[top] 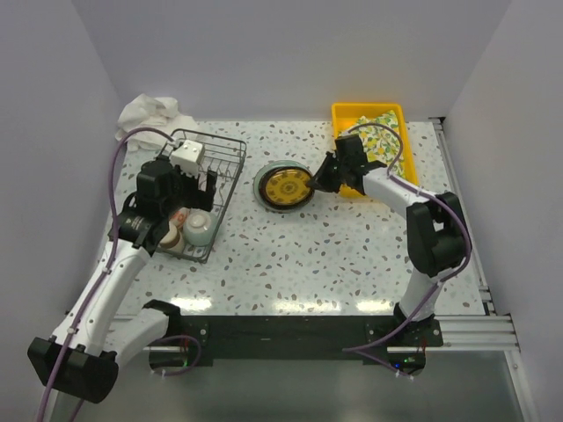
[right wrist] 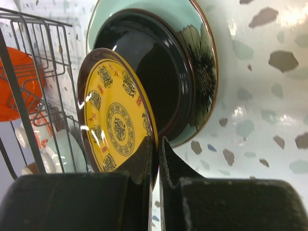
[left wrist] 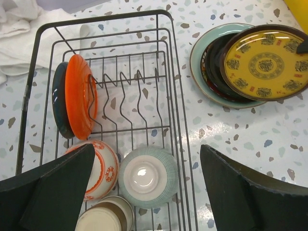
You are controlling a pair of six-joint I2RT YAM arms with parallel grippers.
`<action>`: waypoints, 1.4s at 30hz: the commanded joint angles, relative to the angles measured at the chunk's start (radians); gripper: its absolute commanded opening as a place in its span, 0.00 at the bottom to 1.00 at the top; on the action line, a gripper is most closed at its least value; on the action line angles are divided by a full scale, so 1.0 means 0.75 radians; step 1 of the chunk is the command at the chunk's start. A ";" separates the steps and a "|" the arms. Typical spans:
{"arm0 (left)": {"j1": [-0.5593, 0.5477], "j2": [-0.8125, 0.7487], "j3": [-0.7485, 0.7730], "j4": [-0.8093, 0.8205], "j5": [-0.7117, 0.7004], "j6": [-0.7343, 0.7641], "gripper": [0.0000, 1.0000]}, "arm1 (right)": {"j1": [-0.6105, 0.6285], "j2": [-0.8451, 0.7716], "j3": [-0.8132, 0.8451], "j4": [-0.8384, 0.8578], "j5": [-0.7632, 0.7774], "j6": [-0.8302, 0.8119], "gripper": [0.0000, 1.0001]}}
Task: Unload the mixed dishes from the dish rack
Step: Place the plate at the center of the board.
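The dark wire dish rack (top: 230,172) (left wrist: 166,72) stands at the left. In it an orange plate (left wrist: 81,96) and a dark teal plate (left wrist: 58,101) stand upright, with a red-white bowl (left wrist: 103,168), a whitish upturned cup (left wrist: 147,175) and a grey-brown cup (left wrist: 103,219). My left gripper (left wrist: 147,192) is open above the cups. My right gripper (right wrist: 157,144) (top: 322,178) is shut on the rim of a yellow patterned plate (right wrist: 113,115) (top: 288,186), tilted over a dark plate (right wrist: 168,72) stacked on a pale green plate (right wrist: 192,19) (left wrist: 197,57) on the table.
A yellow tray (top: 347,114) with lemon-print cloth (top: 380,132) sits at the back right. A white crumpled cloth (top: 149,112) lies behind the rack.
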 commanded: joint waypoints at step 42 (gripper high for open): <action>0.026 -0.033 -0.002 -0.057 -0.085 -0.120 0.97 | 0.065 0.082 0.352 -0.380 0.087 -0.349 0.60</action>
